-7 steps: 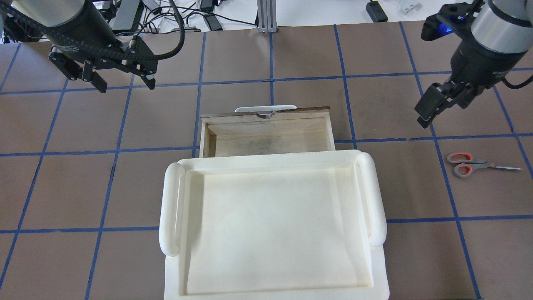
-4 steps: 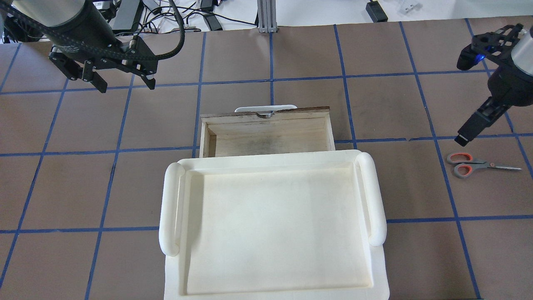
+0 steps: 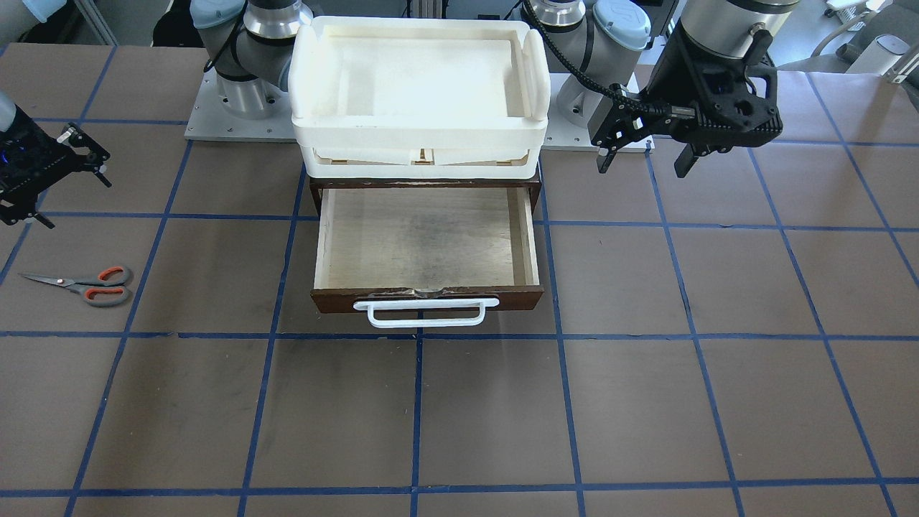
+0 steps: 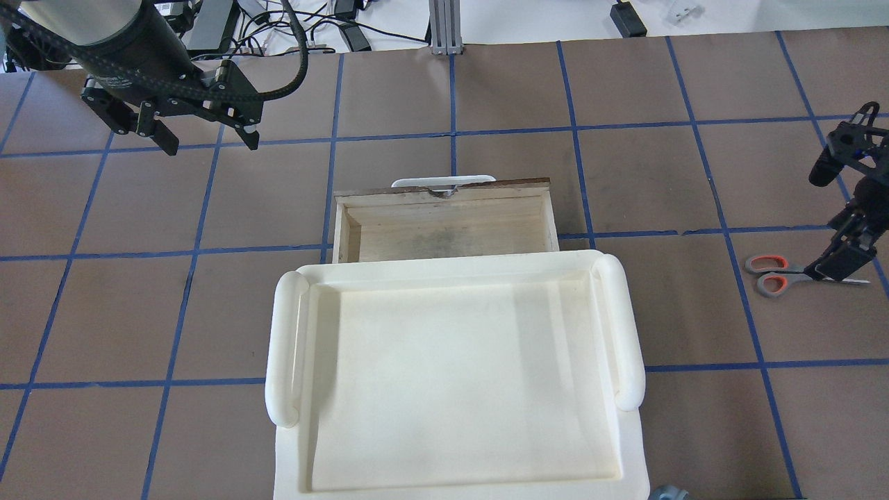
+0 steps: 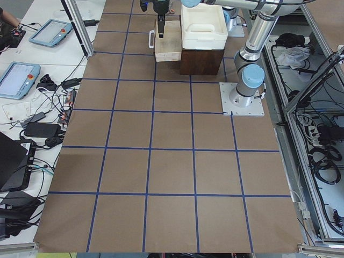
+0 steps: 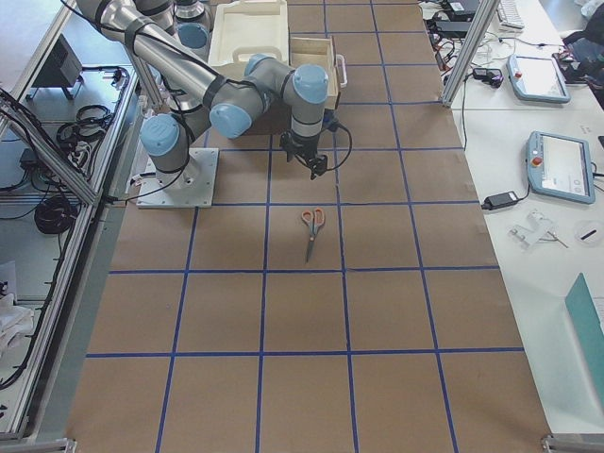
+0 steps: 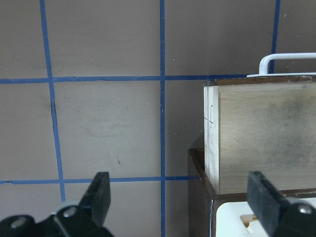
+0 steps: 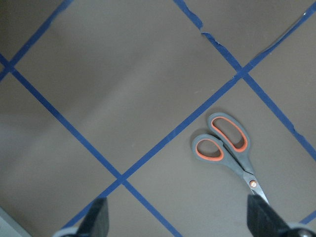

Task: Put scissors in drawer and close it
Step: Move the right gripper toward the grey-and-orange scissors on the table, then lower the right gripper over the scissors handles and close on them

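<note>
Grey-handled, orange-lined steel scissors [image 8: 242,165] lie blades toward the surface's right edge, nearly under the right pincer [image 8: 180,222], fingers spread.

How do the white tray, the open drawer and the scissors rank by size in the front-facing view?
1. white tray: slightly the largest, but it sits higher, nearer the camera, so its lead over the drawer is unsure.
2. drawer: pulled-out part only.
3. scissors: by far the smallest.

Jaws spread wide over the table [image 7: 108,123], the pulled-out drawer [image 7: 266,138] at right.
</note>
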Controlling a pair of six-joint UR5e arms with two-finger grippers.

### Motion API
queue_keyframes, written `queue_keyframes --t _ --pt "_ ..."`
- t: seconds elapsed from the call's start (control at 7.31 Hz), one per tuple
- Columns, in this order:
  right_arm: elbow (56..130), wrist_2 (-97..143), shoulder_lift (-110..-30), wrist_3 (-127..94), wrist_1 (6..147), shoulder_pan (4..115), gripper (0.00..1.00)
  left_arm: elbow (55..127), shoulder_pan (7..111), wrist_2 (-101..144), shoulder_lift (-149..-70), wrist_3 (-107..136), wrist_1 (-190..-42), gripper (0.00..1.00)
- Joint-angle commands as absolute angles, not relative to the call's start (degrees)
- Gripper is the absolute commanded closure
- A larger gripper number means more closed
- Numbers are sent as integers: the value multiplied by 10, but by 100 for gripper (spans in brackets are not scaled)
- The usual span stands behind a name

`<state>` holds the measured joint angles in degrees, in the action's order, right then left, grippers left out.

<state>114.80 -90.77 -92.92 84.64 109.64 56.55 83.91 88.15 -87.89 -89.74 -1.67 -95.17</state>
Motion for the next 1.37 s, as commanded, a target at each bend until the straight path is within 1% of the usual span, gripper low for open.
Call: queue_keyframes --t 0.0,0.27,0.68,0.96,1.23 --pt "1175 -903 -877 922 1180 530 1 839 882 -879 -897 -17 -952 0" --pt "1176 -891 -823 1020 1224 494 1 839 882 -879 -897 -17 -952 0" --pt "1239 -893 -804 1183 1334 490 1 839 882 -879 -897 -17 -952 0" --pt "1241 -878 -762 1280 1405 476 1 839 882 -879 -897 -17 -952 0" --pt "1241 -856 -745 1303 1421 466 2 839 882 -879 -897 -17 -952 0"
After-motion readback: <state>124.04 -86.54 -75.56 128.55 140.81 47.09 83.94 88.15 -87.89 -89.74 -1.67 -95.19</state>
